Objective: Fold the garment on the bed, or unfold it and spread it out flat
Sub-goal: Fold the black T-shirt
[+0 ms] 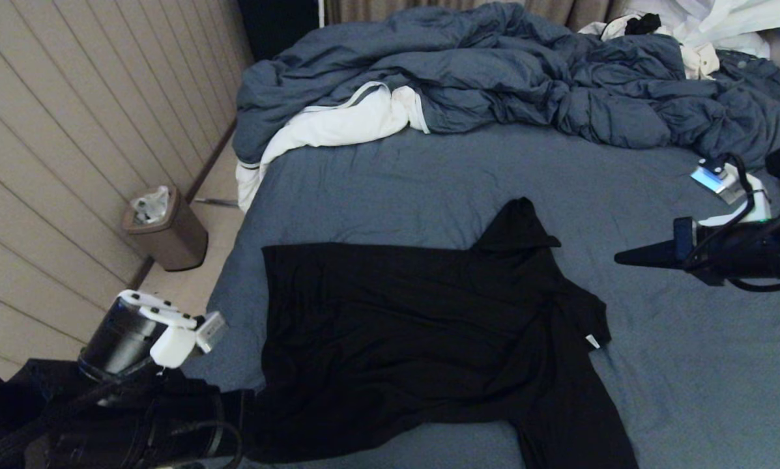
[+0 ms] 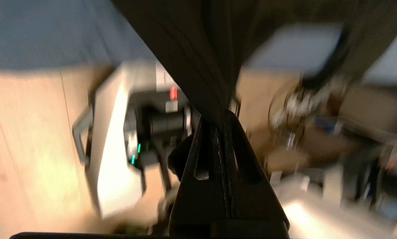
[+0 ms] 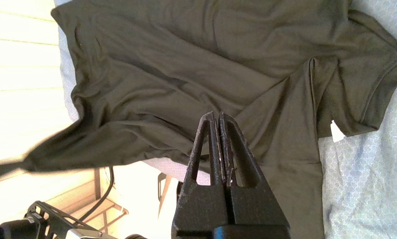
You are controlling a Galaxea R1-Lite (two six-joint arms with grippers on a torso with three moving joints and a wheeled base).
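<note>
Head view showed the large black thin-jersey short-sleeved T-shirt [image 1: 422, 339] lying mostly spread on the slate-blue sheet of the wide bed [image 1: 689, 365], its long axis running across the bed from the hem at the robot's left to the collar and sleeves at its right, one sleeve pointing toward the far side and the other trailing off the near edge. The left gripper [image 2: 223, 114] sat low at the near left corner of the bed, its jaws clamped together on a bunched strip of the shirt's fabric, which rose taut from between them in the left wrist view; the exact part held, hem corner or side seam, could not be told. The right gripper [image 1: 624, 258] hung above bare sheet, well apart from the shirt on its collar side, its jaws pressed together on nothing, as the right wrist view [image 3: 218, 119] confirmed. So the shirt lay to the right of the left claw, and any pull that flattens it would likely run along that long axis. A small brown waste bin [image 1: 167, 229] stood on the floor beside the bed with crumpled pale material in it; a rumpled blue duvet [image 1: 494, 71] lay heaped at the far end
</note>
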